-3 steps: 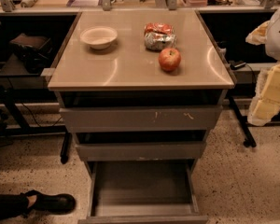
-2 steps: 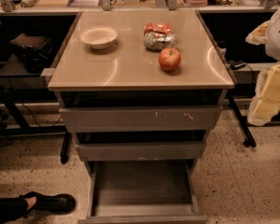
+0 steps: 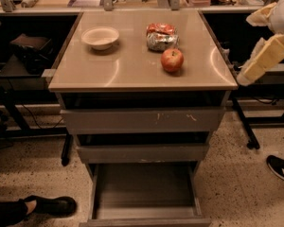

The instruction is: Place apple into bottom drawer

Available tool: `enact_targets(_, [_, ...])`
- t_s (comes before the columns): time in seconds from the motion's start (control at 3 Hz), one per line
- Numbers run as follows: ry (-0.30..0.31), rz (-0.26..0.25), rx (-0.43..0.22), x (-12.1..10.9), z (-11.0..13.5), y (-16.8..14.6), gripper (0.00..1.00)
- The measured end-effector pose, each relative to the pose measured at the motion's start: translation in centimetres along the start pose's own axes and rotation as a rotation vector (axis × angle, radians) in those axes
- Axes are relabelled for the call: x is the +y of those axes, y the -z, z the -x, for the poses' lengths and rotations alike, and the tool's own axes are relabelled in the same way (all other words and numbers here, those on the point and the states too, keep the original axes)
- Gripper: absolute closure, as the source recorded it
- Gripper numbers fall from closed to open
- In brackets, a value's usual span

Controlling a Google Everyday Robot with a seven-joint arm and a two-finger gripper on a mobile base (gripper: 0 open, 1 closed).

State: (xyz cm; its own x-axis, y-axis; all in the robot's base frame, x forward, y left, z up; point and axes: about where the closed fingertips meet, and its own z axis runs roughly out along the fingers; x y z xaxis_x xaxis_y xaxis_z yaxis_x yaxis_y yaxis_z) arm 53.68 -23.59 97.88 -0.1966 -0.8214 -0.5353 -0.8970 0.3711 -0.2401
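Camera view: apple (image 3: 172, 59) outside bottom drawer (image 3: 144, 189); tool (image 3: 261, 63) right.

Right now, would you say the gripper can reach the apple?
Probably yes: the gripper hangs beside the tabletop's right edge, and the apple sits close to that side, in front of the foil bag, with nothing in the way.

White bowl (image 3: 100, 37) and foil snack bag (image 3: 161, 36) on tabletop (image 3: 128, 72)

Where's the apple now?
In the camera view, the apple sits right of centre on the tabletop, just in front of the foil bag; the gripper hovers beyond its right edge.
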Motion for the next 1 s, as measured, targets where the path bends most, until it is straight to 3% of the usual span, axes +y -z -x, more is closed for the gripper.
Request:
enact_targets(0.67, [-0.07, -0.014, -0.342, -9.0, 2.4, -3.7, 0.0])
enact_targets(1.0, [-0.07, -0.014, -0.342, -9.0, 2.4, -3.7, 0.0])
